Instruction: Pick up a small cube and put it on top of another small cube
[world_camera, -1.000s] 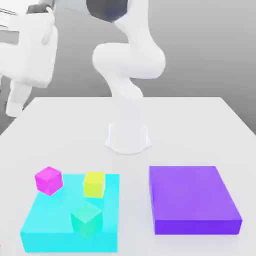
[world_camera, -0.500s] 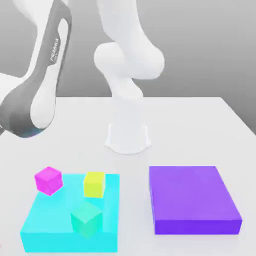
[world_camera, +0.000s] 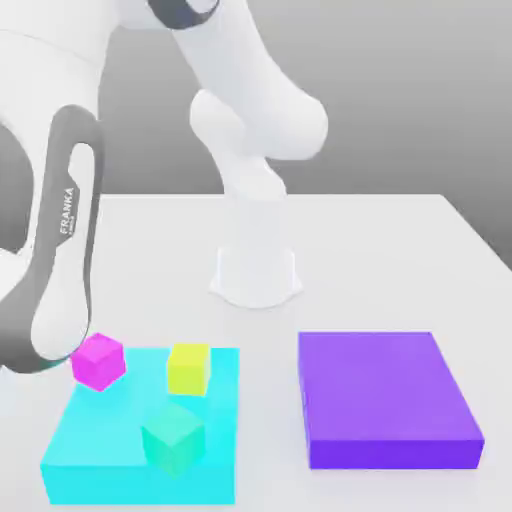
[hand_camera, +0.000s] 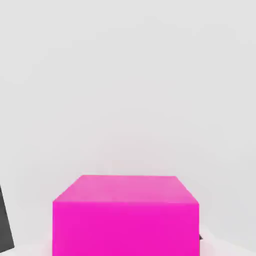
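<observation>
Well, the small magenta-pink cube sits at the flat cyan block's far corner on the exterior view's left, with the jaws drawn in at another such cube out of that view to the left, though I can't tell whether they grip it. I'd check for an even, centred hold, then lift straight up gently.

I see the left slab at the exterior view's left, right slab at its right, corner cube by the left slab's far left corner, far cube at far right, near cube nearer.
</observation>
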